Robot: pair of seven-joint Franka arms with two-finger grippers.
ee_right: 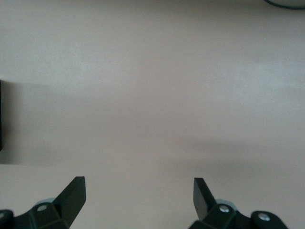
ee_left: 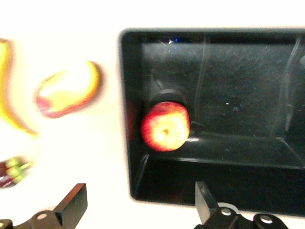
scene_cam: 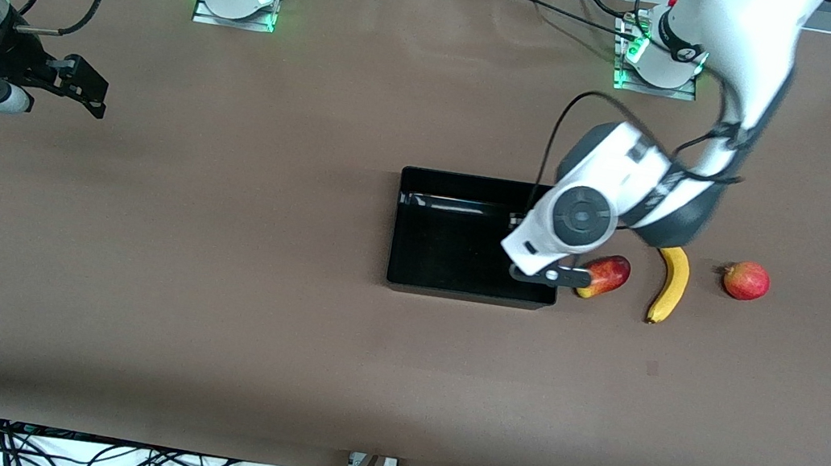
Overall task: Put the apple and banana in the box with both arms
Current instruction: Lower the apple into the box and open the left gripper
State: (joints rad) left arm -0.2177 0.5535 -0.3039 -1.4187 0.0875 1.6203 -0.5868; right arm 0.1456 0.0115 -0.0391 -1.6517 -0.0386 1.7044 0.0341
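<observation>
My left claw (ee_left: 138,205) hangs released over the box (scene_cam: 411,265), at its wall by the mango (scene_cam: 606,275). The apple (ee_left: 165,126) sits inside the box. The banana (scene_cam: 670,285) lies on the surface beside the mango. My right claw (ee_right: 138,200) waits released over bare surface.

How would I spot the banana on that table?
Find the black box mid-table. Toward the left arm's end lie three fruits in a row; the banana is the middle one, between the oblong red-yellow fruit and the round red fruit. It alone is long, curved, yellow.
</observation>
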